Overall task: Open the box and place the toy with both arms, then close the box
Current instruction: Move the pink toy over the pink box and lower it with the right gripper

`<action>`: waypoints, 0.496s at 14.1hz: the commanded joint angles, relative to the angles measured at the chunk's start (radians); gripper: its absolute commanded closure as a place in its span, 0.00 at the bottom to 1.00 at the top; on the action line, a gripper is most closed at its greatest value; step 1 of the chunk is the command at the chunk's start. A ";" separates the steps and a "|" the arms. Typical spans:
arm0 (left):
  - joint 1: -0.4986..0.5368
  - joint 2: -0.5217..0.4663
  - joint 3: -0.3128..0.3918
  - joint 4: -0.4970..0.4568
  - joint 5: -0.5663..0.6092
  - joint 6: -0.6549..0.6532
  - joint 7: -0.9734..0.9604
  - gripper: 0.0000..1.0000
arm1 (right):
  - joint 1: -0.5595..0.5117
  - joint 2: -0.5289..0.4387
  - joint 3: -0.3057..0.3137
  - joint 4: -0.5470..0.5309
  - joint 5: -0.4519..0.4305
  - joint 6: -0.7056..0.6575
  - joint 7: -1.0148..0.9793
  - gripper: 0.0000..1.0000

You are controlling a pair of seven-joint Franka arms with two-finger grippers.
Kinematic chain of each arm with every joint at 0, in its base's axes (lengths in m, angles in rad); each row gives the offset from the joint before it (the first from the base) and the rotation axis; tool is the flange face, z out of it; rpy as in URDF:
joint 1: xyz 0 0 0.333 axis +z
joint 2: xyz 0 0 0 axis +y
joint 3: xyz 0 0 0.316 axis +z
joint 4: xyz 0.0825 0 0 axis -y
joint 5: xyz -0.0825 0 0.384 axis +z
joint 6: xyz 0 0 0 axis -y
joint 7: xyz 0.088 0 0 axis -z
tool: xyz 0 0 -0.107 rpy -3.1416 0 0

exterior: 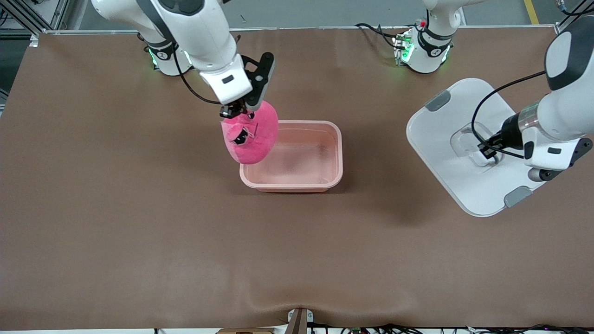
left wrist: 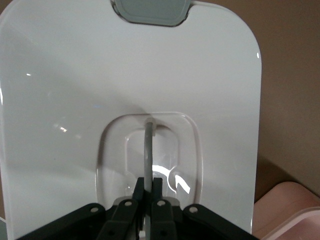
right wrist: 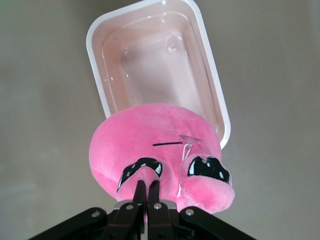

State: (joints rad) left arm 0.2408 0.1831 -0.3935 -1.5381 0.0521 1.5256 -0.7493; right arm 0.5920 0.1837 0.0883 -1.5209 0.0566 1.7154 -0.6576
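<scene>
My right end effector is clamped on the toy, hanging over the open box's rim; I'd centre it, then lower; left end effector pinches the lid's handle, toward the desk's left-arm end.

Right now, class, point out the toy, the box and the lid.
toy [exterior: 257, 139], front view, plush body below the eye.
box [exterior: 297, 188], front view, wall nearest the camera.
lid [exterior: 436, 134], front view, bare white top.

Right claw: pinched on the toy's snout.
Toy: pink plush, hanging over one end of the box.
Box: open, empty, on the table.
</scene>
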 commanded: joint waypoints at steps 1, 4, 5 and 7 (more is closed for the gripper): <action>0.020 -0.036 -0.008 -0.007 -0.003 -0.042 0.050 1.00 | 0.019 0.016 -0.008 -0.025 -0.017 0.088 -0.112 1.00; 0.022 -0.044 -0.008 -0.010 -0.005 -0.070 0.048 1.00 | 0.031 0.026 -0.008 -0.035 -0.017 0.116 -0.181 1.00; 0.022 -0.047 -0.008 -0.010 -0.008 -0.084 0.045 1.00 | 0.031 0.036 -0.008 -0.036 -0.017 0.116 -0.209 1.00; 0.022 -0.053 -0.008 -0.011 -0.008 -0.113 0.045 1.00 | 0.031 0.040 -0.008 -0.038 -0.017 0.119 -0.276 1.00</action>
State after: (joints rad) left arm 0.2531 0.1637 -0.3982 -1.5380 0.0521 1.4441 -0.7204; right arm 0.6122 0.2253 0.0878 -1.5578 0.0534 1.8290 -0.8725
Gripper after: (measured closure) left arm 0.930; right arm 0.960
